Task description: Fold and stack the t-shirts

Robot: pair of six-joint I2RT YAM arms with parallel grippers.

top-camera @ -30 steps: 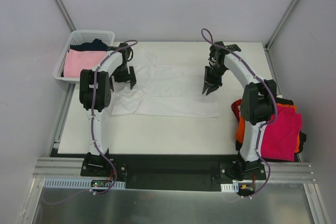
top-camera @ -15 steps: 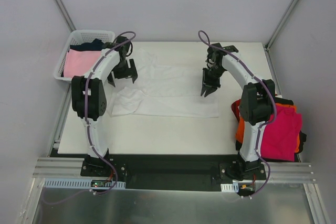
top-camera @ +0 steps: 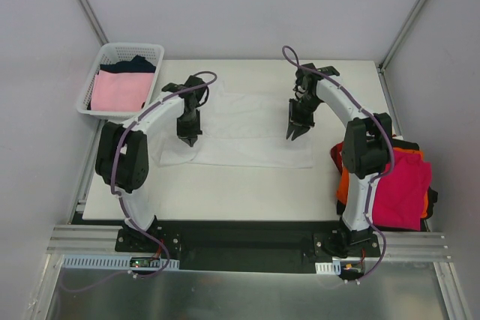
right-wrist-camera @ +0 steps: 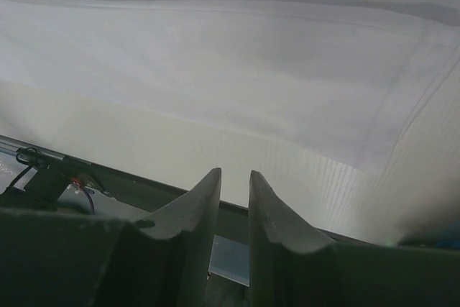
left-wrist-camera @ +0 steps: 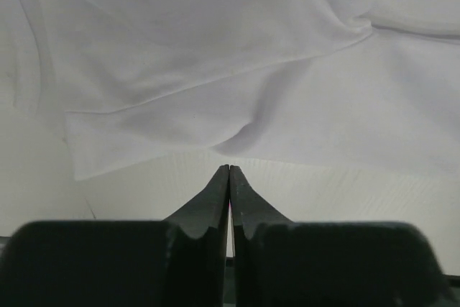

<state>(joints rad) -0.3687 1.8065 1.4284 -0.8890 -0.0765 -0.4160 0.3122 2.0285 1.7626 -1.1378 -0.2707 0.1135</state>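
Since a second ago the left end effector (top-camera: 189, 139) has swung away from the white plastic lattice basket (top-camera: 96, 73), which holds a pale pink t-shirt (top-camera: 120, 91) and a navy one (top-camera: 136, 63). It has moved over the left part of the white cotton t-shirt (top-camera: 247, 129) spread across the tabletop (top-camera: 225, 185), and its fingers have snapped fully together. In the left wrist view the closed tips (left-wrist-camera: 229, 172) show against bare tabletop just short of a raised fold, with no cloth visibly between them. Further right, the right end effector (top-camera: 292, 133) hangs over the shirt's right part, its fingers a narrow slot apart and holding nothing. At the far right lies the finished pile, a magenta-red t-shirt (top-camera: 405, 185) topping an orange one (top-camera: 343, 185). The risk is that the left pinch has missed or caught only a thin edge. Lifting then would bring up nothing or let the cloth slip, and with the right side ungripped the fold would drag askew.
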